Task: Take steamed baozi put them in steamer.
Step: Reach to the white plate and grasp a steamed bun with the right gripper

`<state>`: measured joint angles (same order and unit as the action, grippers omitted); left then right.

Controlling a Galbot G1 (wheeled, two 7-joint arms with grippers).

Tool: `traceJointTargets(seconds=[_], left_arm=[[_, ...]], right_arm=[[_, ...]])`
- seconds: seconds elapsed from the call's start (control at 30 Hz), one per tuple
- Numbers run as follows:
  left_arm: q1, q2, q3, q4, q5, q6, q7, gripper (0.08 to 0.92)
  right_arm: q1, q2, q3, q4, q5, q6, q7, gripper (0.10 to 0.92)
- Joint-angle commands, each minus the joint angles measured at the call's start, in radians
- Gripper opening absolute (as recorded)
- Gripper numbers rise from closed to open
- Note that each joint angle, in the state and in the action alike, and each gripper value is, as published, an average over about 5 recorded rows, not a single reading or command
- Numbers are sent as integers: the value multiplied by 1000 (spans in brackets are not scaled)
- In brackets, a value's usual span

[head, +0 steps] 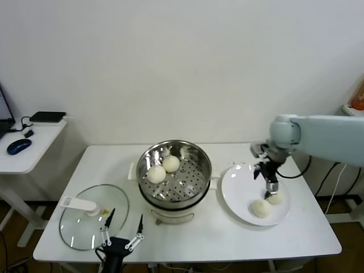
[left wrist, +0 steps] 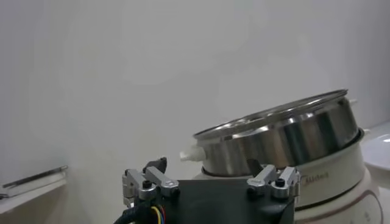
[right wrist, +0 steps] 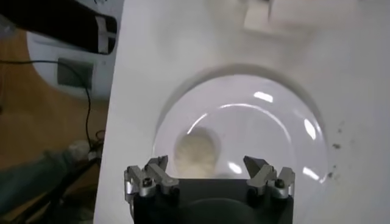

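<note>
Two creamy-white baozi [head: 157,173] [head: 171,164] lie in the shiny steel steamer [head: 196,157] on its white cooker base at the table's middle. Two more baozi [head: 261,208] [head: 277,198] lie on the white plate [head: 236,187] to the right. My right gripper [head: 269,190] hangs over the plate, well above the farther baozi, jaws open and empty. In the right wrist view one baozi [right wrist: 196,153] shows on the plate [right wrist: 274,140] between the spread fingertips [right wrist: 159,163]. My left gripper [head: 122,227] is parked open at the table's front edge, facing the steamer [left wrist: 286,137].
A round glass lid [head: 94,216] with a white handle lies on the table left of the steamer. A side desk [head: 28,149] with a blue mouse stands at far left. Cables hang off the table's right side.
</note>
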<state>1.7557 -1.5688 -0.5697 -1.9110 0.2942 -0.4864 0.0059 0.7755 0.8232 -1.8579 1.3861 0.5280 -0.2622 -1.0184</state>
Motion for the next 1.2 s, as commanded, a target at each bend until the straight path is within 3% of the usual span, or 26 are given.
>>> traceJointTargets(seconds=[0.03,0.47,0.87,1.2], left_arm=[[-1,-3,-4,10,3,-2,-1,823],[-6,-4,-15,26,0,-5,-2,823],[-12,-5,-16,23,-2,-3,-1,823],[-7,-6,-17,17,-2,-3,-1,823]], right_arm=[[-218,-52,92,-74,-135,14,12,823],[-335,4,196,-190,-178,29,35,823],[-334,16,197,-189,-168,27,26,821],[-315,21,185,-188,-169,31,23,688]])
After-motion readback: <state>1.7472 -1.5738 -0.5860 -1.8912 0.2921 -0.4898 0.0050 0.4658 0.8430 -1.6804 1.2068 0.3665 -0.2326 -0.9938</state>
